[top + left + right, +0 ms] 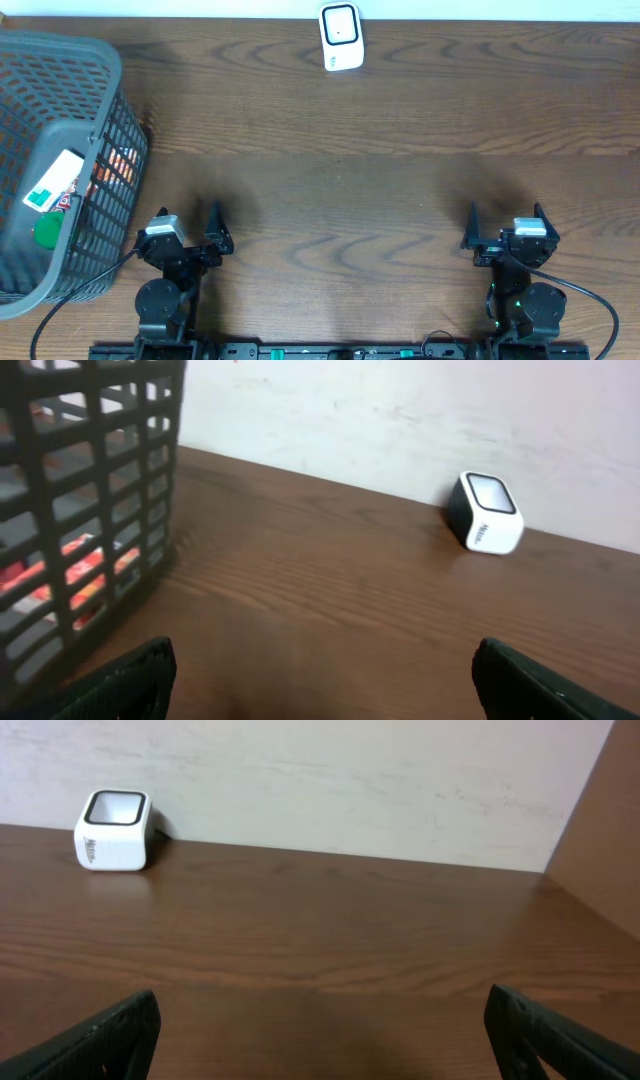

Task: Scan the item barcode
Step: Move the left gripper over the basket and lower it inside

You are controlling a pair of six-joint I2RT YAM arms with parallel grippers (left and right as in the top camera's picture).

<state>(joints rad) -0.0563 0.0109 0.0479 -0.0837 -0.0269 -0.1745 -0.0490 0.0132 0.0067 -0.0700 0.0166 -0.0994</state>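
Observation:
The white barcode scanner [341,37] with a dark window stands at the table's far edge, also seen in the left wrist view [487,513] and the right wrist view [113,830]. Items lie inside the grey mesh basket [112,215] at the left: a white-and-green carton [55,182], a green cap [46,232] and a red-orange pack [115,170]. No barcode shows on them. My left gripper [188,215] hovers open near the front edge, just right of the basket, holding nothing [325,660]. My right gripper [506,214] is open and holds nothing at the front right [322,1010].
The basket's wall [80,510] fills the left of the left wrist view, with the red pack [70,575] showing through the mesh. A pale wall runs behind the table. Brown wood tabletop [340,190] lies between the grippers and the scanner.

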